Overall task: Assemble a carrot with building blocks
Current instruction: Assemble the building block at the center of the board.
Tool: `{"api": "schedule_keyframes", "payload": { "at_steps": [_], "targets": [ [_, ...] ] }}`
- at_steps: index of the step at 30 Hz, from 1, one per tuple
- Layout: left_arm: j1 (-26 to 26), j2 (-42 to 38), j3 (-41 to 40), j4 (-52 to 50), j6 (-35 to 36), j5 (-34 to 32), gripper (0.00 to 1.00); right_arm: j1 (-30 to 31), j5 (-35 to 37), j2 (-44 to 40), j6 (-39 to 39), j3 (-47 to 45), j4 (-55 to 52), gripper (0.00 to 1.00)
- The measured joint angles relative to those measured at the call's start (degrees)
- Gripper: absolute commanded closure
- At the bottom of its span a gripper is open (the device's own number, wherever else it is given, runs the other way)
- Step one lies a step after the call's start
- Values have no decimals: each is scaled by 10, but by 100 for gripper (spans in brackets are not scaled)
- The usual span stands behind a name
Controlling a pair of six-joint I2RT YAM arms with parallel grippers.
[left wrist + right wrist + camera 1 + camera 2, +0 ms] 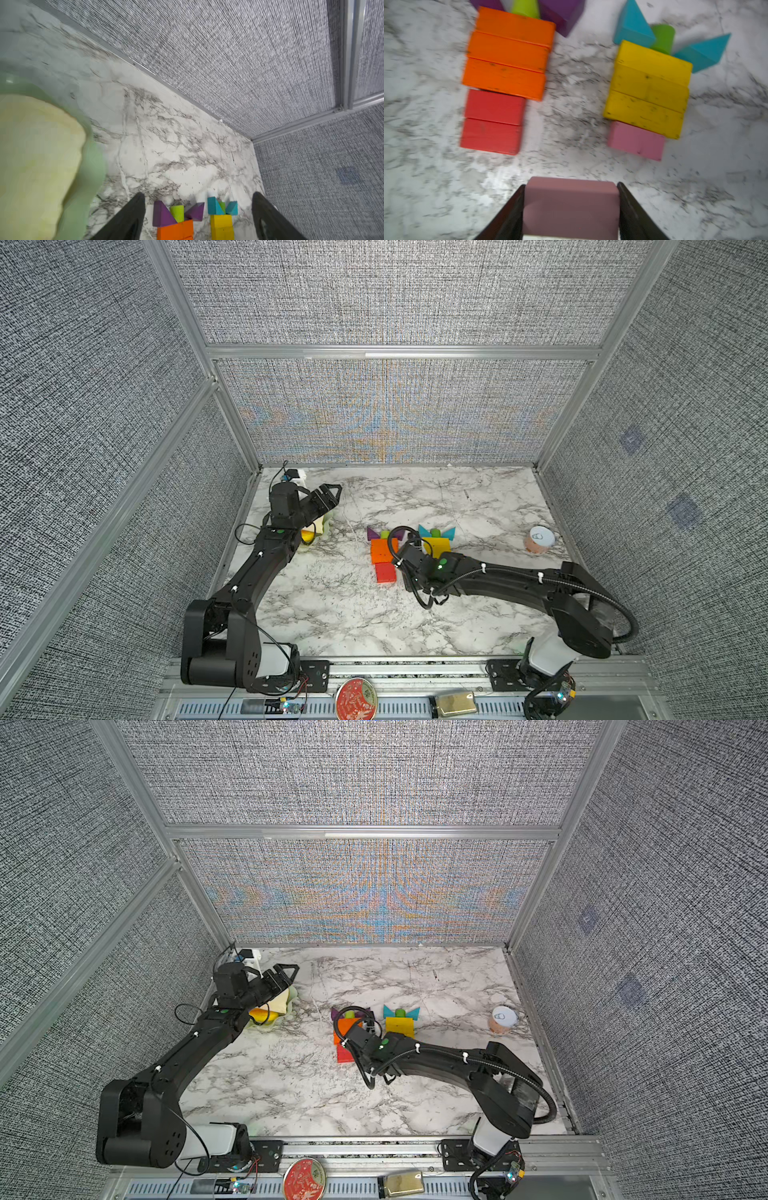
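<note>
Both top views look down from high; both wrist views, nearer, share the blocks (506, 52).

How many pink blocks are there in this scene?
2. One pink block lies on the table, touching the yellow bars; the second pink block is held in the right gripper. Others may hide under the right arm.

Orange bars (508, 52), red bars (492, 122), yellow bars (648, 89), pink bars (636, 141) are showing; table (571, 166) is showing grey-veined white marble.
</note>
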Motion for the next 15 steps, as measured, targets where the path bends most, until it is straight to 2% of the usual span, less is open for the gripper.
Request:
{"api": "schedule_keyframes", "payload": {
  "at_steps": [7, 15],
  "targets": [
    [-39, 11, 4, 4, -6, 26, 18, -43, -18, -35, 15, -98, 11, 40],
    [-46, 17, 4, 5, -13, 37, 18, -82, -49, -3, 10, -110, 52, 39]
  ]
}}
